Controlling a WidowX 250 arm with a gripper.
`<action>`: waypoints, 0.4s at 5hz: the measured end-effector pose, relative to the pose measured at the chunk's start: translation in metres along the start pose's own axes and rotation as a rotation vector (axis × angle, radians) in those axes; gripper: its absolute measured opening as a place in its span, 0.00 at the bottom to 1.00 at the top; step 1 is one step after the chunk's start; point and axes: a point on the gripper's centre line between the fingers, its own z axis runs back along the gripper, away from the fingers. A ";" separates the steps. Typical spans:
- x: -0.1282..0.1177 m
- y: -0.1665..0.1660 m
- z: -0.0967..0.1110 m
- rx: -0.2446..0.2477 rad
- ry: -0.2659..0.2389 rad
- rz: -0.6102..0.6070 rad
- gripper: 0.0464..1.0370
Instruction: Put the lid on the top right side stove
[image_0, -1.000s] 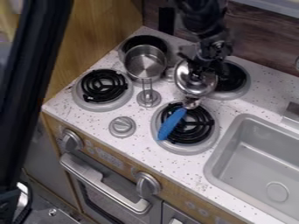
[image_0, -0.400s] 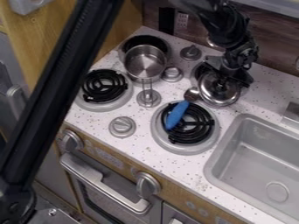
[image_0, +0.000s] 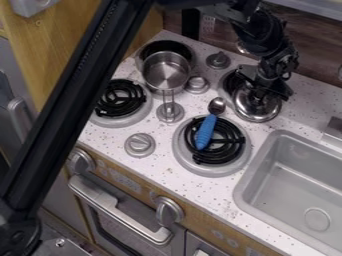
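Note:
At the upper right of the camera view, my gripper (image_0: 262, 91) hangs over the back right burner, shut on the top of the silver lid (image_0: 258, 108). The lid covers much of the back right burner (image_0: 230, 82), whose black coil and grey rim peek out along the left. Whether the lid touches the burner or hovers just above it I cannot tell.
A blue-handled spoon (image_0: 206, 132) lies on the front right burner (image_0: 230, 150). The silver pot (image_0: 165, 71) stands at the back left, near the front left burner (image_0: 121, 97). A sink (image_0: 300, 185) is at right.
My gripper and the lid have moved right, from between the pot and the back right burner to over that burner. The spoon has swung, its handle now more upright in the view.

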 end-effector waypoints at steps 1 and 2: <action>-0.030 0.010 0.008 0.044 0.103 0.001 0.86; -0.045 0.021 0.043 0.062 0.201 0.024 0.96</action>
